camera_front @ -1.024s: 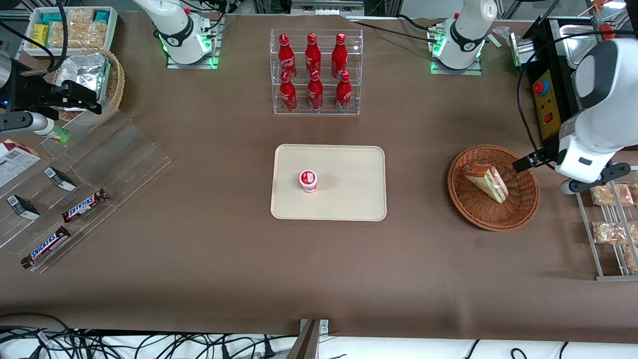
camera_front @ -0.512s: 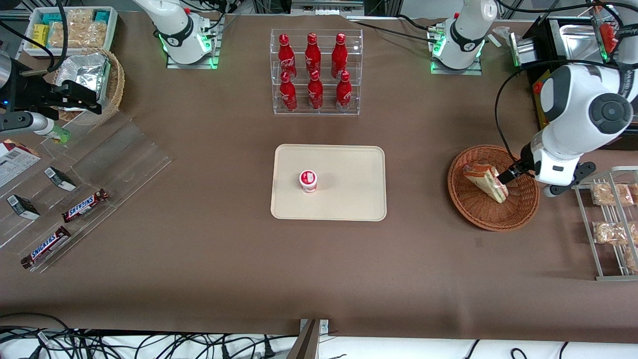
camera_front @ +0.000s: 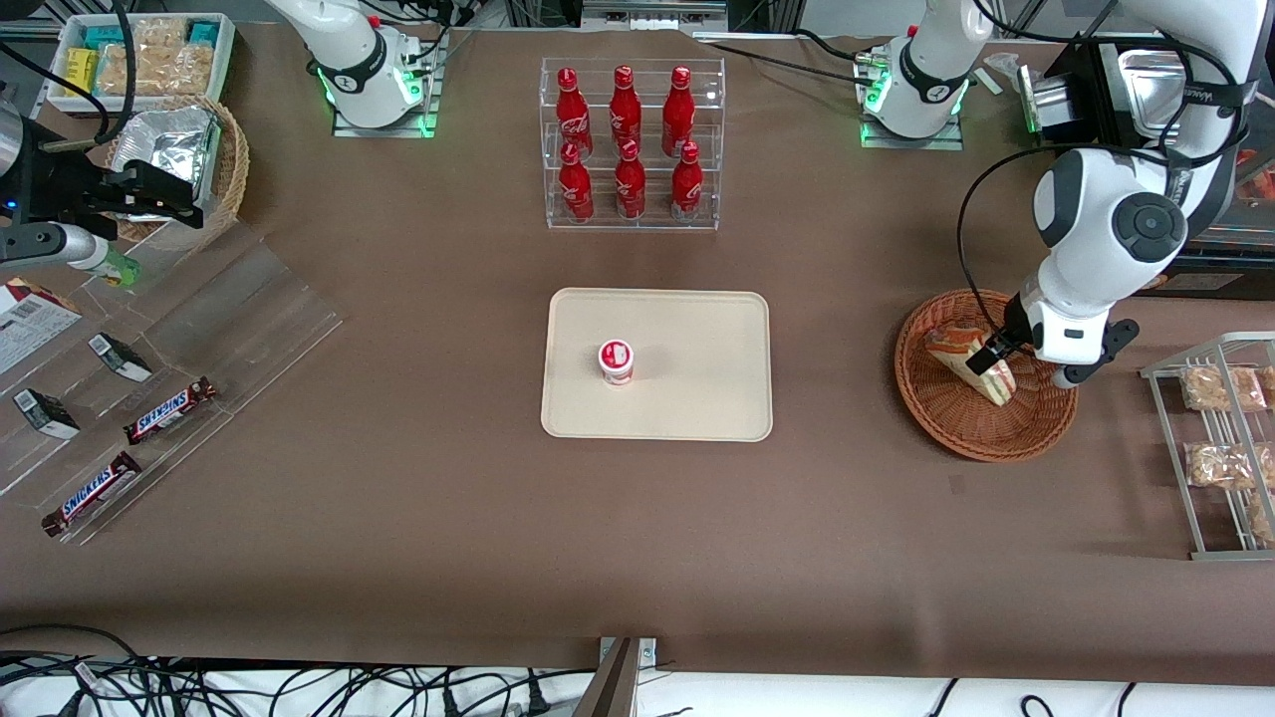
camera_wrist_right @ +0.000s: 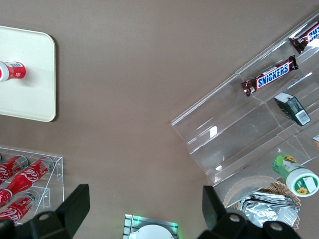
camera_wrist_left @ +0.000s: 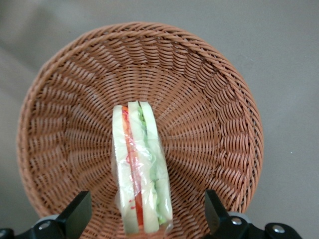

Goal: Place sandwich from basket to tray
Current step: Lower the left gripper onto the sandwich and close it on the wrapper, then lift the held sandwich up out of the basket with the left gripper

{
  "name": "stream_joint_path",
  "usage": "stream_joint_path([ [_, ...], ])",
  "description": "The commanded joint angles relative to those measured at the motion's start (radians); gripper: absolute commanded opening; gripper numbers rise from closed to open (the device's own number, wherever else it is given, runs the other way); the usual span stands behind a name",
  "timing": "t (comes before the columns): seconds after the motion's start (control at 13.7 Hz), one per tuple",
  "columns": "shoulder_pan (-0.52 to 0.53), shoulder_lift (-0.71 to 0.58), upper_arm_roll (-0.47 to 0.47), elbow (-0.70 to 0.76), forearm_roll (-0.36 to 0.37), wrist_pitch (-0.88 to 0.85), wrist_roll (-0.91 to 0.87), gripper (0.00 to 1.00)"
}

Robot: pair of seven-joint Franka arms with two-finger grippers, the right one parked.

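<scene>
Sandwich (camera_front: 964,357) is lying in basket (camera_front: 971,438); pincer (camera_front: 991,360) is hovering above it, fingers spread; tray (camera_front: 697,398) is lying toward the parked arm's end.

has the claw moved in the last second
Yes: the claw came down toward the sandwich, fingers open.

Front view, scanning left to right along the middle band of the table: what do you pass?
Snickers bars → small red-and-white cup on the tray → sandwich in the basket, open gripper above it → snack rack.
</scene>
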Motion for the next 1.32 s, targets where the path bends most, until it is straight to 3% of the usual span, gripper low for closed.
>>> stream_joint_path([
  [0.0,0.004,0.029,-0.003,-0.031,0.023,0.082,-0.049,1.0],
  [0.44,0.004,0.092,-0.003,-0.034,0.026,0.141,-0.063,1.0],
  [0.59,0.02,0.095,-0.003,-0.034,0.061,0.141,-0.064,1.0],
  [0.66,0.027,0.095,-0.003,-0.034,0.069,0.139,-0.064,0.87],
  [0.73,0.032,0.094,-0.003,-0.034,0.073,0.139,-0.064,0.41],
  [0.8,0.032,0.095,-0.003,-0.034,0.075,0.139,-0.064,0.13],
  [0.88,0.032,0.094,-0.003,-0.034,0.078,0.139,-0.063,0.0],
  [1.1,0.044,0.091,-0.006,-0.048,0.189,0.139,-0.055,0.0],
  [1.24,0.053,0.08,-0.012,-0.045,0.208,0.129,-0.061,0.0],
])
